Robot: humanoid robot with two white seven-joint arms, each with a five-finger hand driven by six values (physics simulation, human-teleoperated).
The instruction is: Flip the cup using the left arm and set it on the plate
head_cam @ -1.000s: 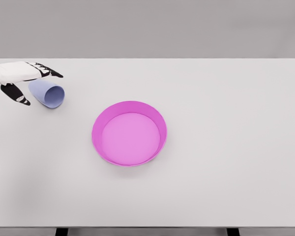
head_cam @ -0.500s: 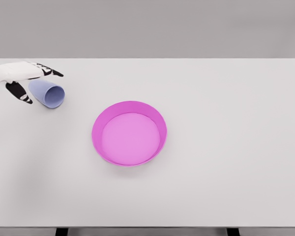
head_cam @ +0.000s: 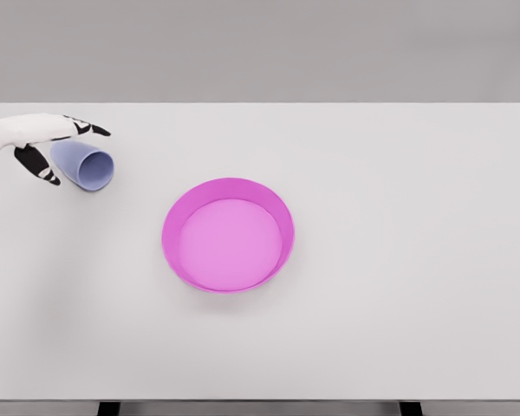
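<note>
While cup (head_cam: pixel 84 165) lies sideways — left hand (head_cam: pixel 36 139) outstretched

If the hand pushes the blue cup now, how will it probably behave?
The blue cup lies on its side on the table, so it would likely roll, curving because it tapers. It looks thin and empty, probably light. The left hand brackets its closed end with spread fingers, so it may slip away.

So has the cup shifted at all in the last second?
No. The cup lies on its side in the same spot, up-left of the plate, left hand beside it.
</note>
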